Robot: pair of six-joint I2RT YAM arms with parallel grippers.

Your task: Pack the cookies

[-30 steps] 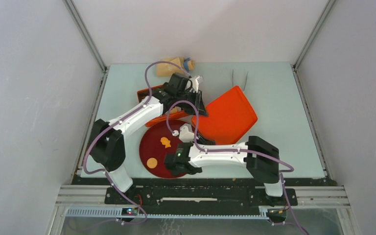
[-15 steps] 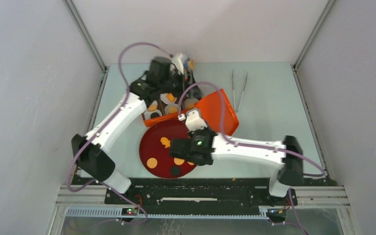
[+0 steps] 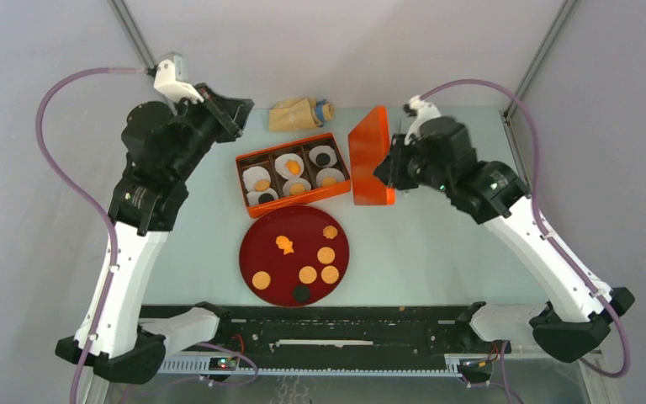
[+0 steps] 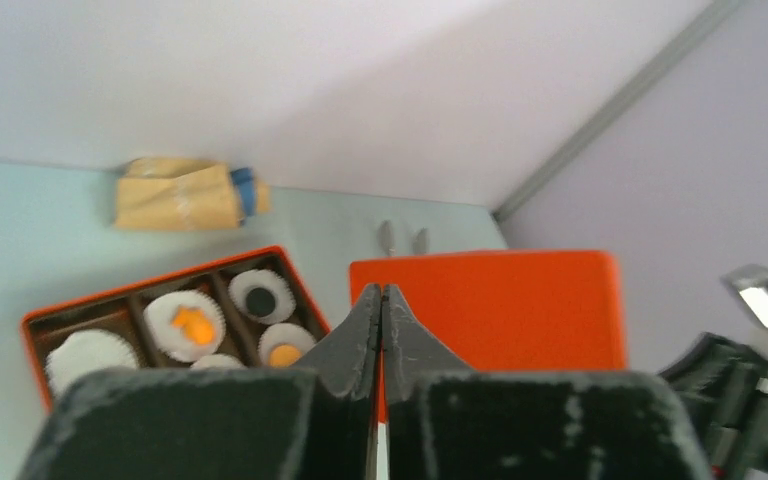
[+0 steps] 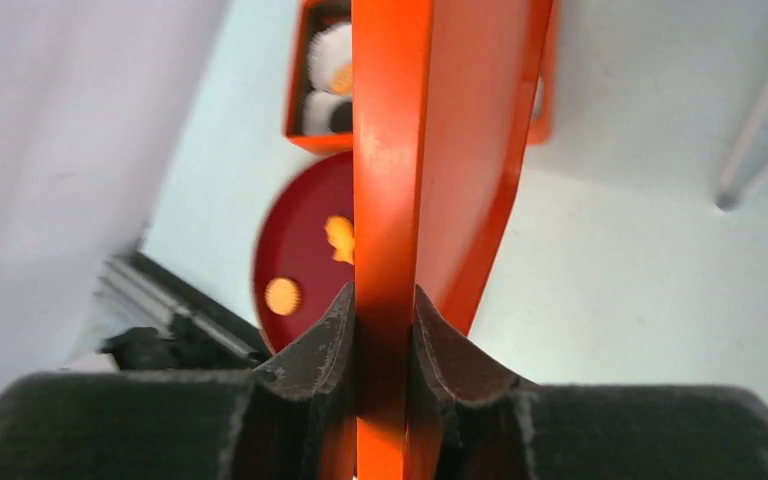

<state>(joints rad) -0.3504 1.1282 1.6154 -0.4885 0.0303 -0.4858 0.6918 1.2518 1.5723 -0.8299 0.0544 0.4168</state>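
Observation:
Several round orange-tan cookies, one dark one and an orange fish-shaped one lie on the dark red plate. The orange box behind it holds white liners with orange and dark cookies. My right gripper is shut on the orange lid, which it holds in the air on edge just right of the box; the right wrist view shows both fingers clamping its rim. My left gripper is raised at the back left, shut and empty, its tips touching.
A tan bag with a blue cap lies behind the box. Metal tweezers lie on the table right of the lid. Grey enclosure walls stand close on the left, right and back.
Both arms have drawn up and apart from over the box. The right one carried the lid to the box's right side. The left gripper opened, shut again and swung to the back left.

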